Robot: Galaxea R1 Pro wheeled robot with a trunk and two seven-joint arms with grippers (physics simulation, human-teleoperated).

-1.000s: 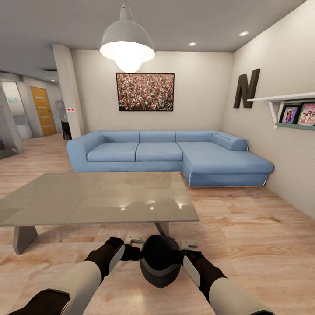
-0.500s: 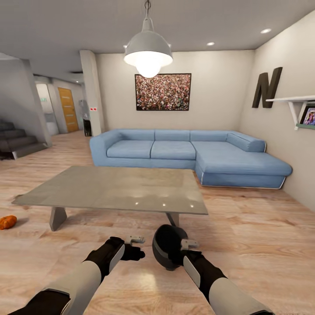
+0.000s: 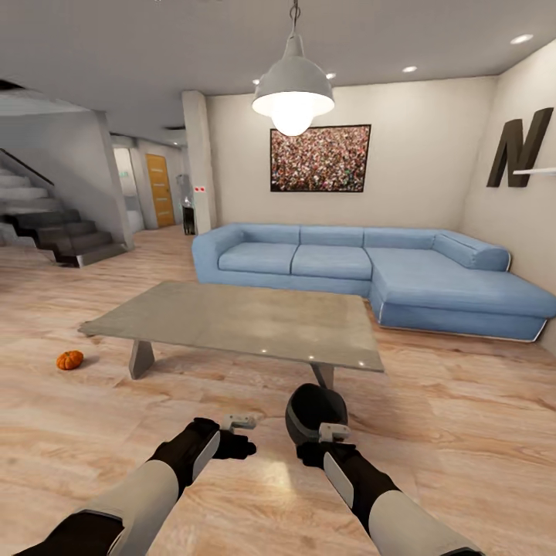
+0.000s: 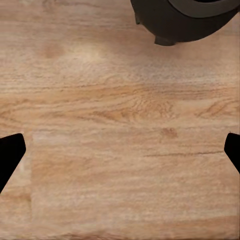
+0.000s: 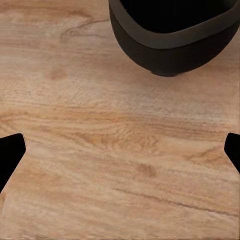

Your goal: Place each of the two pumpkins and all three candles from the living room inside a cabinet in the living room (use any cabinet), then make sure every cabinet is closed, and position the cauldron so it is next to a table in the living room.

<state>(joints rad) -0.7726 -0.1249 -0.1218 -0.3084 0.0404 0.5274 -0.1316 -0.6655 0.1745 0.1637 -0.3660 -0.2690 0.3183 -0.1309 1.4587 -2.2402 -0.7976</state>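
- Wooden floor [image 3: 463, 401] of a living room, with a blue corner sofa [image 3: 371, 270] at the far wall and a pendant lamp [image 3: 293, 93] above.
- The cauldron [image 3: 315, 411] lies on the floor, just near the table [image 3: 232, 320], at its near right leg.
- The right gripper [image 3: 324, 434] is close in front of the cauldron; its fingers are spread wide and hold nothing.
- The left gripper [image 3: 239, 432] is also wide and empty, left of the cauldron.
- One pumpkin [image 3: 69, 360] lies on the floor, left of the table.
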